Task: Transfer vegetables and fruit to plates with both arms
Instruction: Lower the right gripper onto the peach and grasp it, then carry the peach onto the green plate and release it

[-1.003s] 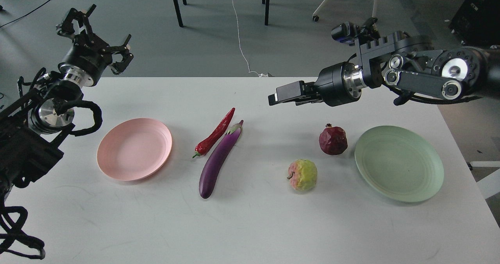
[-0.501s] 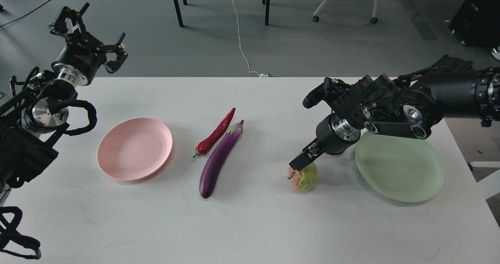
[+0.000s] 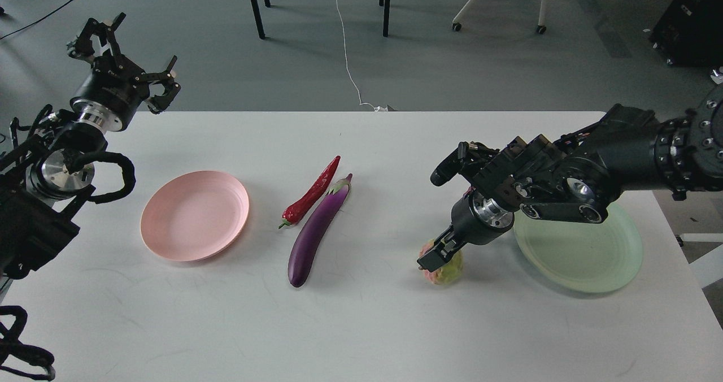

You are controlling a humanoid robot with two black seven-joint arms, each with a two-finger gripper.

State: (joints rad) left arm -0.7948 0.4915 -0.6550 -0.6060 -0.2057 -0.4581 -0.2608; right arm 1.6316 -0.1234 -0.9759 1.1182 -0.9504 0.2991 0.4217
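The purple eggplant (image 3: 314, 232) lies at the table's middle, with the red chili pepper (image 3: 312, 192) just to its left. The pink plate (image 3: 195, 215) is left of them and the pale green plate (image 3: 582, 252) is at the right; both are bare. My right gripper (image 3: 436, 256) reaches down onto the top of the bumpy pink and yellow-green fruit (image 3: 447, 272). Its dark fingers touch the fruit, but I cannot tell whether they grip it. The dark red pomegranate is hidden behind my right arm. My left gripper (image 3: 127, 48) is open and empty, raised at the far left.
The white table (image 3: 361, 325) has bare surface along its front. My right arm covers part of the green plate's left rim. Beyond the table are the grey floor, table legs (image 3: 255, 6), a white cable (image 3: 345, 43) and a wheeled chair base (image 3: 491, 3).
My right arm swung down from above the table's back onto the bumpy fruit, now covering the pomegranate. The fruit shifted slightly toward me. My left gripper drifted a little left.
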